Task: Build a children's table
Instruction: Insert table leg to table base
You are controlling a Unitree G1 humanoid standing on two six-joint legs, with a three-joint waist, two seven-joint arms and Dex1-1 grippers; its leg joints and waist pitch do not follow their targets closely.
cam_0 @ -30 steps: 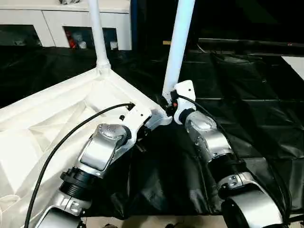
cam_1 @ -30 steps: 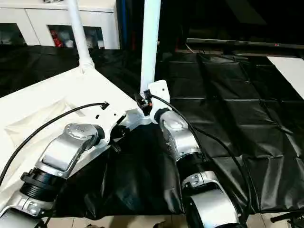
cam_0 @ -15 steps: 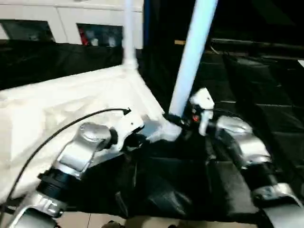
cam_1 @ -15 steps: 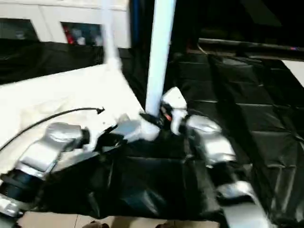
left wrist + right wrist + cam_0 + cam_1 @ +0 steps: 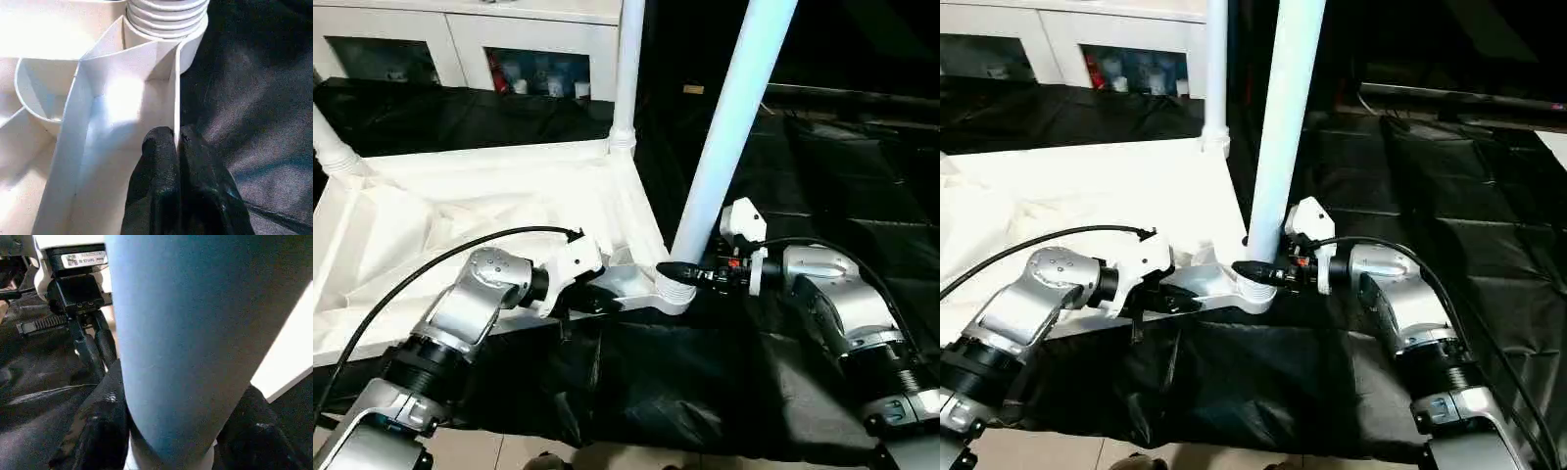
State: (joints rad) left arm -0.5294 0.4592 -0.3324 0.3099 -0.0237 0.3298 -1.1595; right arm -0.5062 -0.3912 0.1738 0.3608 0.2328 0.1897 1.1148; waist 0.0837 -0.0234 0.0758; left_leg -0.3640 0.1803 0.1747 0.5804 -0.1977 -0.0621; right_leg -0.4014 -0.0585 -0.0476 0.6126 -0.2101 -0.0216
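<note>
The white table top (image 5: 460,196) lies upside down, ribs up, on a black sheet. Three white legs stand in its corner sockets: a near one (image 5: 729,137), a far one (image 5: 628,69) and one at the left edge (image 5: 333,147). My left gripper (image 5: 177,142) is shut on the thin rim wall of the table top, just beside the near corner socket (image 5: 674,289). My right gripper (image 5: 690,274) reaches in from the right and is shut on the near leg's base (image 5: 166,357), one black finger (image 5: 100,431) on each side of it.
A white cabinet with glass doors (image 5: 509,39) stands behind the table top. The black sheet (image 5: 842,176) covers the floor to the right and in front. Bare pale floor (image 5: 509,455) runs along the near edge. A black cable (image 5: 431,269) arcs over my left forearm.
The camera has swung, and the left leg has come into view. The table top has turned relative to the cabinet. My right forearm now comes at the leg from the right. Both grips hold.
</note>
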